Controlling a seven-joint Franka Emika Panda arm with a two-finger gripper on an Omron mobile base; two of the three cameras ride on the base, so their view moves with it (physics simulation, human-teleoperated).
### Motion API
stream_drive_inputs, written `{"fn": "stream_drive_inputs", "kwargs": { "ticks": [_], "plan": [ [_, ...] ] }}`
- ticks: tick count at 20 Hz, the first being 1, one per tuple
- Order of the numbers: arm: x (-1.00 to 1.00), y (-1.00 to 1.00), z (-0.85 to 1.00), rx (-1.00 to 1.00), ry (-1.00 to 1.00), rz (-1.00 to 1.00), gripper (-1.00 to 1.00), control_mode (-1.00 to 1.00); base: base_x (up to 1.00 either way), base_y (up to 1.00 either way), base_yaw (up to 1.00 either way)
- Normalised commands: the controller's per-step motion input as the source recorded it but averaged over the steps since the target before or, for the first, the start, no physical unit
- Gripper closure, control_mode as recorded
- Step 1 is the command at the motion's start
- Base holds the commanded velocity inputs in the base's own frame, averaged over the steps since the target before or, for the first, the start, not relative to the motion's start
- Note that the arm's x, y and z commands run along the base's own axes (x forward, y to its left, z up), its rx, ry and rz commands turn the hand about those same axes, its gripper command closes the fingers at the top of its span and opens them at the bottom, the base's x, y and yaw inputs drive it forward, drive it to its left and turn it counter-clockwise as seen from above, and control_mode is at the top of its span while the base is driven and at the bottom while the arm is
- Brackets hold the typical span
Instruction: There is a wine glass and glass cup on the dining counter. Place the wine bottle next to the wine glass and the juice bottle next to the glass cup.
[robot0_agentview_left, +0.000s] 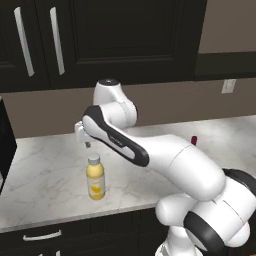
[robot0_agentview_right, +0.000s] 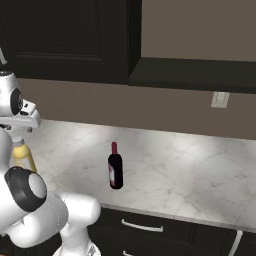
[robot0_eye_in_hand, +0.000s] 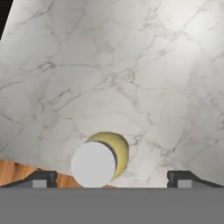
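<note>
You are facing a marble counter (robot0_agentview_left: 45, 165) with dark cabinets (robot0_agentview_left: 100, 40) above it and dark drawers below its front edge. The white arm (robot0_agentview_left: 165, 155) reaches from the lower right of the left base view toward the left part of this counter, and the gripper (robot0_eye_in_hand: 112, 180) hangs above the marble with its camera looking straight down. The fingertips (robot0_eye_in_hand: 41, 179) stand wide apart at the two lower corners of the hand view, so the jaws are open and hold nothing. The juice bottle (robot0_agentview_left: 95, 176) stands upright on the counter near the front edge, just under the hand; in the hand view you see its white cap (robot0_eye_in_hand: 93, 164) from above, between the two tips but closer to the left one, and it touches neither of them. The wine bottle (robot0_agentview_right: 115, 170) stands upright on the same counter, well apart from the gripper toward the right; in the left base view the arm covers most of it.
</note>
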Motion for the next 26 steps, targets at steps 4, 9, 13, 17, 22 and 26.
{"fn": "stream_drive_inputs", "kwargs": {
  "ticks": [4, 9, 13, 17, 22, 26],
  "plan": [
    [0.0, 0.31, -0.18, 0.0, 0.0, 0.0, -1.0, -1.0, 0.0, 0.0, 0.0],
    [-0.1, 0.1, -0.16, 0.0, 0.0, 0.0, -1.0, -1.0, 0.0, 0.0, 0.0],
    [-0.14, 0.0, -0.1, 0.0, 0.0, 0.0, -1.0, -1.0, 0.0, 0.0, 0.0],
    [-0.11, 0.0, -0.13, 0.0, 0.0, 0.0, -1.0, -1.0, 0.0, 0.0, 0.0],
    [-0.03, -0.05, -0.22, -0.01, 0.0, 0.0, -1.0, -1.0, 0.0, 0.0, 0.0],
    [0.04, -0.09, -0.22, 0.0, 0.0, 0.0, -1.0, -1.0, 0.0, 0.0, 0.0]
  ]
}}
